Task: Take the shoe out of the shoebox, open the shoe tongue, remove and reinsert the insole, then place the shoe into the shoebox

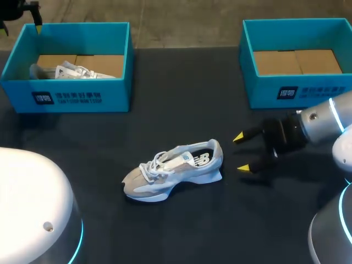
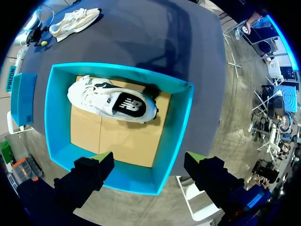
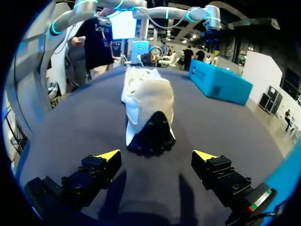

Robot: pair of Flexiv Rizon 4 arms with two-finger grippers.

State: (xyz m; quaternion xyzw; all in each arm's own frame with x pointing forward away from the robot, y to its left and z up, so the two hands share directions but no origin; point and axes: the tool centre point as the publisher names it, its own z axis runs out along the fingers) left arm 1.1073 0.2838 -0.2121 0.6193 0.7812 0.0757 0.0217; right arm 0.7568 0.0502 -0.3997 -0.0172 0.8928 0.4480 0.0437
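Sitting upright on the surface (image 1: 181, 231), shoe (image 1: 175, 168) is awaiting tongue opening; right end effector (image 1: 241, 153), released, is hovering beside its heel, likely to steady it.

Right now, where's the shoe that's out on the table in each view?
Head: shoe mid-table, ahead of the right hand.
Left wrist: shoe far beyond the shoebox below the left hand.
Right wrist: shoe straight ahead of the right hand, heel nearest.
Landmark: that shoebox, in all three views.
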